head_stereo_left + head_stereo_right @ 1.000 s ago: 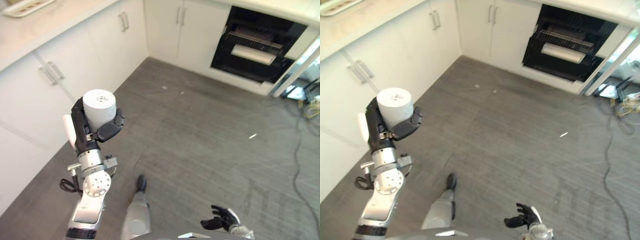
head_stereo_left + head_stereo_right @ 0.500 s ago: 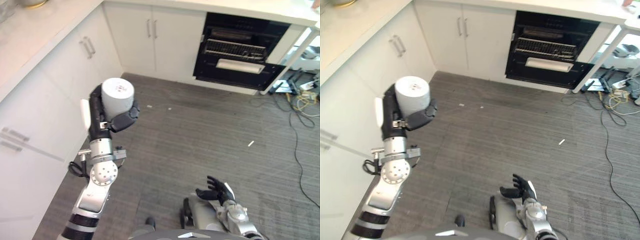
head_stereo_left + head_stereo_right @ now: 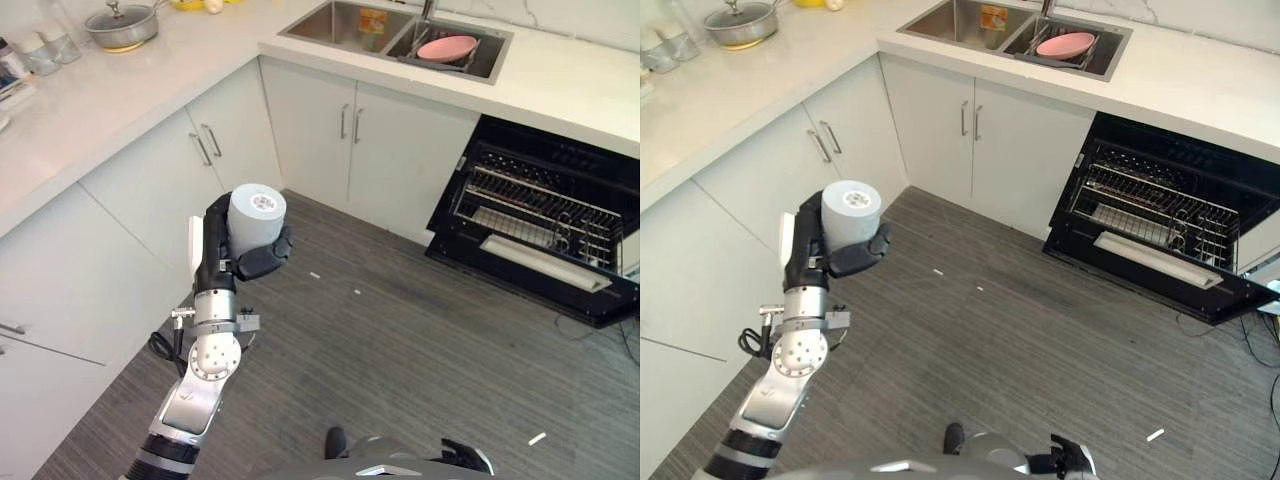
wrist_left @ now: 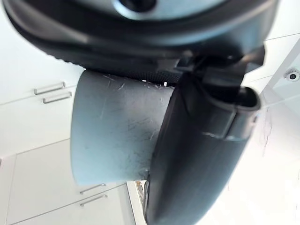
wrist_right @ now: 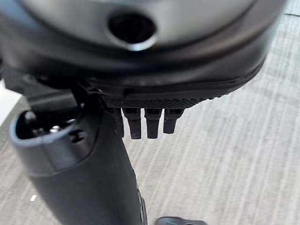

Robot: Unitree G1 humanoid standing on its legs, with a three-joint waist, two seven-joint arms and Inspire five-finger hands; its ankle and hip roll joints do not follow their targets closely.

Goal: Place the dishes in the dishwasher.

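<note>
Cup (image 3: 256,216), base up, unmoved within left robot hand's (image 3: 232,258) curled grip.

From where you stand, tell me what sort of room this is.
A home-style kitchen: a white counter with a sink holding a pink dish, white cabinets, and an open dishwasher.

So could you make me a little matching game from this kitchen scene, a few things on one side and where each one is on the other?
Things:
1. pale grey cylindrical cup
2. pink plate
3. steel pot with a glass lid
4. wire rack

Places:
A. on the white countertop
B. inside the open black dishwasher
C. in the steel sink
D. in the robot's left hand

Pairs: 1-D, 2-C, 3-A, 4-B
</note>
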